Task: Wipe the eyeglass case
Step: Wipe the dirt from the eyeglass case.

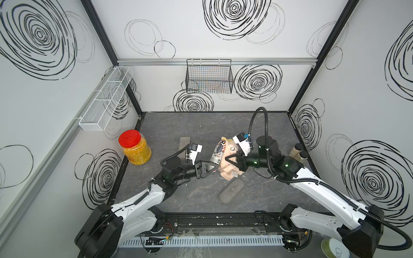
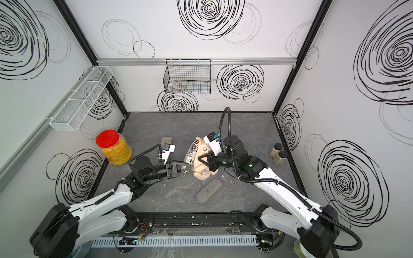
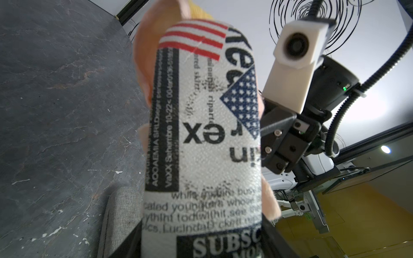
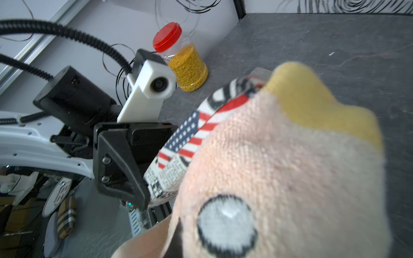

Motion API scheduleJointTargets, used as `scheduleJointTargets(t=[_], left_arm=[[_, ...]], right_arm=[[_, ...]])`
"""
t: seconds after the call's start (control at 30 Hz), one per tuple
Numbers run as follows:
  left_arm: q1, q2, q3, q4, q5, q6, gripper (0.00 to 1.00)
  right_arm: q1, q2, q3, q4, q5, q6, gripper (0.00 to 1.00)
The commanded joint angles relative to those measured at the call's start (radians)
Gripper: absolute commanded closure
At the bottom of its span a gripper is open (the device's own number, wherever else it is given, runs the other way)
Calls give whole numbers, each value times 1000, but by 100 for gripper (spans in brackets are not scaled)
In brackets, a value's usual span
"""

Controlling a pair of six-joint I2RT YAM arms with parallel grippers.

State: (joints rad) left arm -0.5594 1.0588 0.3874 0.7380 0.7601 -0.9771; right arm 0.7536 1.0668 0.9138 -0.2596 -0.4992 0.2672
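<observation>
Up in the air: case and plush toy pressed together

The left claw is clamped tight on one end of the printed eyeglass case. It holds the case up off the tabletop, near the middle. The right claw is pinched closed on a peach plush toy. The toy lies against the case's right side.

A grey oval case lies flat just in front of the toy. A grey block sits behind the left claw. A red-lid jar stands by the left edge. Two small bottles stand by the right edge. The back of the tabletop is bare and wide.
</observation>
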Motion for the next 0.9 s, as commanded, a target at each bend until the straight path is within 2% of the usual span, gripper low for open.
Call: scheduleJointTargets(t=[0.0,0.13,0.3,0.43,0.53,0.67,0.77,0.87], left_arm=[[11,19,61,80,73,-28,37],[18,30,91,74,116,-54,38],[24,50,114,52,164,-89,38],[32,68,93,125,179,-145,38],[31,70,78,193,177,-184,37],[32,97,67,205,187,-192,37],[33,117,61,207,190,-189,37],[36,125,60,177,196,-157,37]], right_arm=[[55,-6,-12,-32,-79,-48,94],[90,12,18,-74,-7,-78,94],[75,-32,37,-54,296,-95,96],[35,-37,53,-53,402,-99,96],[34,-15,68,-77,407,-112,96],[94,-3,69,-80,268,-132,96],[183,0,72,-102,260,-149,95],[205,4,77,-138,271,-162,95]])
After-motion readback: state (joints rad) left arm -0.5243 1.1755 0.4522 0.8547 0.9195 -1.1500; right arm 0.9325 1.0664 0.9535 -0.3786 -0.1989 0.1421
